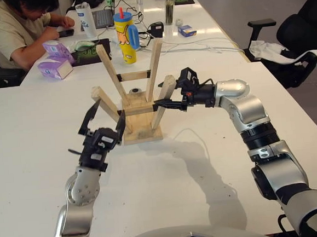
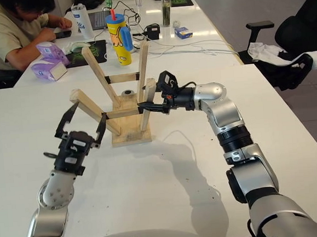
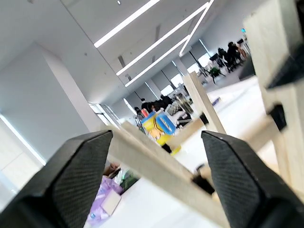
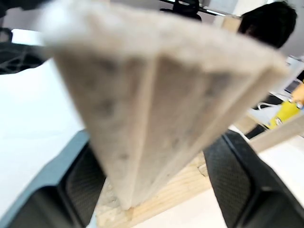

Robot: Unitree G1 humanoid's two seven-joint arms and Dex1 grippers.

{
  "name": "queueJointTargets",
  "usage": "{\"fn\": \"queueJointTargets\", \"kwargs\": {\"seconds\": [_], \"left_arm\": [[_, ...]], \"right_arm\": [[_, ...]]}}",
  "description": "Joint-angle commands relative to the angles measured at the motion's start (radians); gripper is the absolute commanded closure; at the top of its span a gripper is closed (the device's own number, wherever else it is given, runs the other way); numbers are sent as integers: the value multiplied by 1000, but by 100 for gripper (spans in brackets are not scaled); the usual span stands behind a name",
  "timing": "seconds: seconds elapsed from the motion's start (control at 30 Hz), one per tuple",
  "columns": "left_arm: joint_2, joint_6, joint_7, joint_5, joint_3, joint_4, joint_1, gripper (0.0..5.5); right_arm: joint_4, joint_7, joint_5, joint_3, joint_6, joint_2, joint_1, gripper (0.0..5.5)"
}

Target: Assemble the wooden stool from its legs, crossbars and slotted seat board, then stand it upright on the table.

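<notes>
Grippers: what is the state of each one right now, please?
Left gripper: open, one finger each side of the near-left leg, not gripping it.
Right gripper: open around the near-right leg, a gap showing.

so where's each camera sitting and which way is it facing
eye views: head, facing forward and down at the upturned stool on the table; both arms show.
left wrist: left arm, facing up along a stool leg inside its open left pincer.
right wrist: right arm, its right pincer around another leg.
all share the stool.
</notes>
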Motion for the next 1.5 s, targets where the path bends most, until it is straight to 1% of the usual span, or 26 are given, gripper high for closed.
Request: {"fn": "queueJointTargets", "kwargs": {"seconds": [0.03,0.2,0.27,0.37,0.47,0.53,0.57,0.6,0.67,0.77,0.9,1.03,1.1,1.13,1.17,1.2,1.23,1.33,1.43,1.47,1.5], "left_arm": [[6,-35,11,-18,28,5,6,199],[23,-123,4,-8,-3,106,64,199],[23,-140,8,-13,-3,161,80,199],[8,-135,23,-30,11,193,89,199],[7,-128,19,-37,9,207,85,199],[7,-117,15,-40,5,223,80,199],[7,-113,12,-42,4,232,75,199],[7,-108,9,-43,3,240,71,199],[5,-102,8,-47,3,242,69,199],[-12,-75,7,-72,10,215,64,199],[-42,-22,5,-152,37,165,53,199],[-77,94,22,-250,105,89,29,199],[-96,176,41,-298,143,50,-5,199],[-105,219,56,-320,164,36,-32,199],[-115,263,74,-339,186,24,-67,199],[-123,301,93,-351,202,12,-101,199],[-130,338,110,-359,213,0,-136,220],[-149,424,157,-341,213,-37,-207,220],[-163,467,185,-307,191,-29,-224,220],[-167,470,182,-300,171,-19,-225,220],[-167,479,166,-286,128,0,-226,220]], "right_arm": [[-149,-98,124,-144,71,25,32,236],[-266,-236,300,-305,186,46,-75,236],[-291,-319,400,-382,219,75,-158,236],[-268,-428,483,-449,203,136,-258,236],[-230,-489,500,-419,206,227,-240,236],[-135,-541,386,-266,258,294,-69,236],[-67,-564,314,-175,292,304,32,236],[-14,-578,240,-105,279,301,115,236],[75,-595,166,-61,247,297,196,236],[33,-579,176,-97,169,302,180,236],[-194,-587,304,-192,133,330,81,236],[-414,-735,408,-305,165,348,15,236],[-486,-832,411,-387,178,309,21,236],[-498,-878,412,-432,181,290,38,255],[-493,-906,401,-467,181,269,64,259],[-477,-920,362,-481,172,241,95,277],[-448,-925,321,-483,165,213,127,295],[-346,-936,239,-481,139,176,196,340],[-299,-921,211,-451,122,191,216,394],[-292,-903,205,-419,128,205,220,406],[-296,-855,199,-342,149,226,229,423]]}}
